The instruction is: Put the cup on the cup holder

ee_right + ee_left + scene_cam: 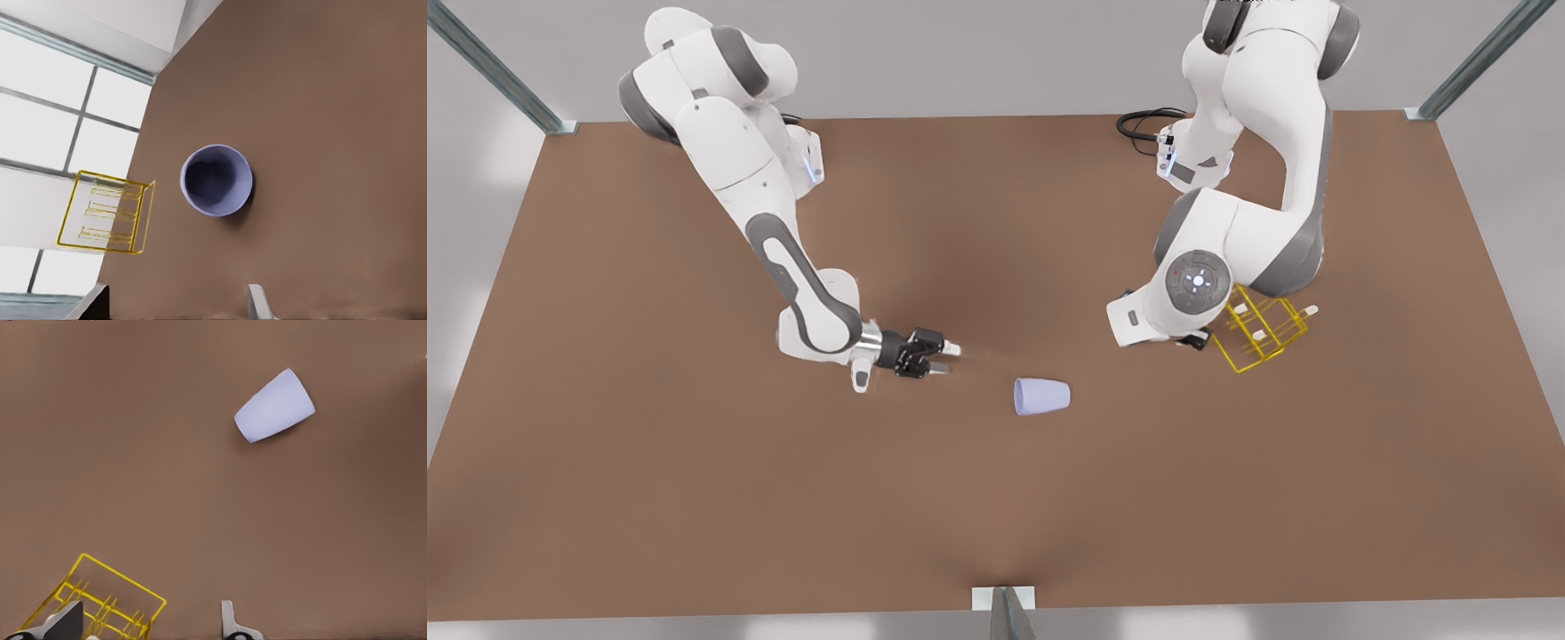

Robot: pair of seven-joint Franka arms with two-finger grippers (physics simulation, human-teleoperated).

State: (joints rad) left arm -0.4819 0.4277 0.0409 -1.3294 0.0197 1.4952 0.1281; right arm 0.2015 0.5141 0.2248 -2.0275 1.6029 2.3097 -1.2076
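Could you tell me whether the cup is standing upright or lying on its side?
On its side. The cup lies lengthwise on the table in the front view, and the right wrist view looks straight into its open, empty mouth.

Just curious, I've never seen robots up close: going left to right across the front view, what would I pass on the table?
right hand → cup, lying on its side → left hand → cup holder
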